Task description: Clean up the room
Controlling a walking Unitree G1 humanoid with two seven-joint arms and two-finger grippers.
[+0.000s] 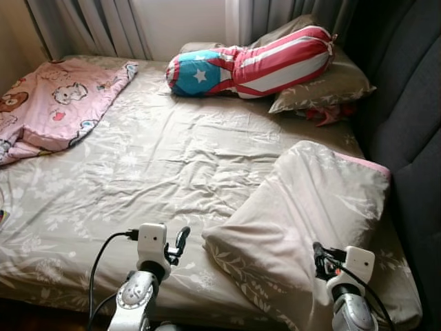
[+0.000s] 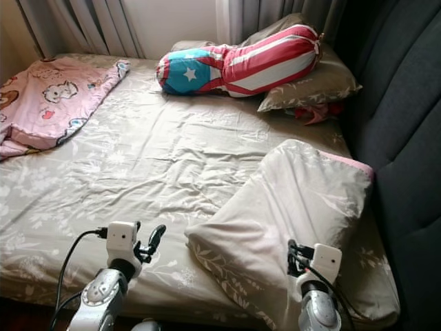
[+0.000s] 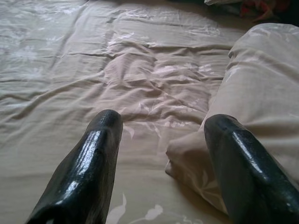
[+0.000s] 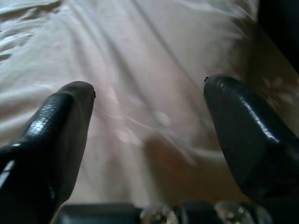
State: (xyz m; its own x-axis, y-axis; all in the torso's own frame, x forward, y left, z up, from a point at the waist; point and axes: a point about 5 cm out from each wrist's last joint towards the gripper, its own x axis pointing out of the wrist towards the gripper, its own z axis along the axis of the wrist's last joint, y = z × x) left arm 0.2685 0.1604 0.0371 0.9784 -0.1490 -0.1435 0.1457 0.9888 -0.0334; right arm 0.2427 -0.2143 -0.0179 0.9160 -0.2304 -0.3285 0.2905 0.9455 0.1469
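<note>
a beige pillow [image 1: 310,214] with a pale leaf print lies askew on the near right part of the bed, one corner toward the foot, its far end near the dark padded headboard [image 1: 406,103]. it looks light, soft and floppy; it would likely sag if pinched, so the near corner or a long edge seems the best place to take hold.

the left gripper [image 1: 178,247] hovers just beside the pillow's near corner, fingers spread apart and holding nothing. the right gripper [image 2: 295,261] hangs over the pillow's near edge, fingers also spread wide and empty.

beyond lie the wrinkled beige sheet [image 1: 151,158], a striped bolster with a white star [image 1: 248,63] on another pillow [image 1: 331,86], and a pink cartoon blanket [image 1: 55,103] at far left. no readable writing or brand shows.
</note>
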